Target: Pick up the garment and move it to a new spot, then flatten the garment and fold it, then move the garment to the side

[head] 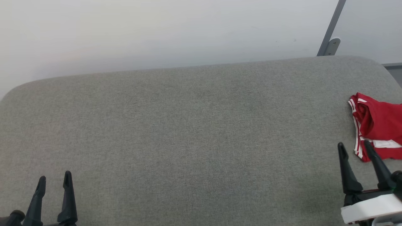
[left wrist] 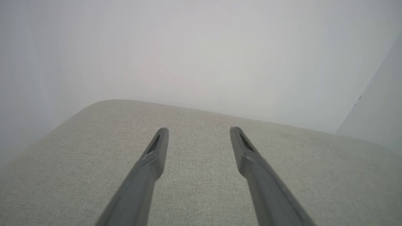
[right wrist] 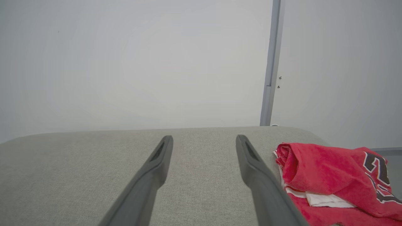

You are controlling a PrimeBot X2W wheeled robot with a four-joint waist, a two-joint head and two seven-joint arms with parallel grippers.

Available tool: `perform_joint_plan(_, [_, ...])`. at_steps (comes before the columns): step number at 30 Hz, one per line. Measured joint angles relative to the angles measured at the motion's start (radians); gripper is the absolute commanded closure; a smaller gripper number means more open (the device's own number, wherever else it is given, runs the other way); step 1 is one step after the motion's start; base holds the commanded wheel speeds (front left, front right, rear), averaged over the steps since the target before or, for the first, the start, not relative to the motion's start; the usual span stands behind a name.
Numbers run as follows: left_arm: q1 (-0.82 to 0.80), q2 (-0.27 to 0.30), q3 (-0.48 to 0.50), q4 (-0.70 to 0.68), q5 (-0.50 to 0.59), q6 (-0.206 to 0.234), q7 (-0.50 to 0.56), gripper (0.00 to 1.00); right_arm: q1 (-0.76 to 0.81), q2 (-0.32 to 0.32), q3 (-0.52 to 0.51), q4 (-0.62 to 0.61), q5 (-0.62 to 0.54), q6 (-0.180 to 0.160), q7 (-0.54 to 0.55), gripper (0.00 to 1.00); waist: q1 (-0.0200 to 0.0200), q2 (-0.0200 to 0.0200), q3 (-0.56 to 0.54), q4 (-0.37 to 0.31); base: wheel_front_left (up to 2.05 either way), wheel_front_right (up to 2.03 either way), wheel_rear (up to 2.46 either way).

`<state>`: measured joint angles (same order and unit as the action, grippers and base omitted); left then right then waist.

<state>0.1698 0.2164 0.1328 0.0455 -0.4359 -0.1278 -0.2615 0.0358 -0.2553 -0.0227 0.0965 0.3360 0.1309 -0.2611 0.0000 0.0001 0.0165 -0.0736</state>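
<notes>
Down at about 7 o'clock in the head view, the left gripper [head: 54, 176] has its two dark fingers wide apart, with nothing between them. The right gripper [head: 354, 144] sits at about 4 o'clock, wide open too and holding nothing. One of its fingers crosses in front of the bottom edge of the garment [head: 380, 122], and I cannot tell if it touches. The garment is a red shirt with white stripes, bunched up in a lump at 3 o'clock, on the far right of the gray soft top [head: 188, 125] and partly cut off by the picture's edge. A pale wall [head: 157, 31] runs behind, and a gray metal strip [head: 331, 28] leans at 1 o'clock. In the left wrist view, the left gripper [left wrist: 198, 130] is spread wide over the bare gray soft top [left wrist: 314, 163], and the pale wall [left wrist: 188, 47] is at 12 o'clock. In the right wrist view, the right gripper [right wrist: 204, 138] is open wide, with only the gray soft top [right wrist: 78, 175] showing between its fingers. The garment [right wrist: 329, 169] lies at 4 o'clock, just beside one finger, rolled and folded over on itself. A bit of white cloth [right wrist: 323, 199] peeks out, and a dark print [right wrist: 377, 175] shows on the red. The gray metal strip [right wrist: 271, 62] stands up at 1 o'clock with two tiny screws [right wrist: 279, 82] next to it.
</notes>
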Motion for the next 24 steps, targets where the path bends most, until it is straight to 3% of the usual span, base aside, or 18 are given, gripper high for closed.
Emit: perform_joint_plan(24, [0.002, -0.024, 0.008, 0.009, 0.008, 0.000, 0.000, 0.00, 0.016, 0.005, 0.010, -0.009, 0.001, 0.000, 0.000, 0.00, 0.0000, 0.0000, -0.002, 0.034, 0.00, 0.00, 0.00])
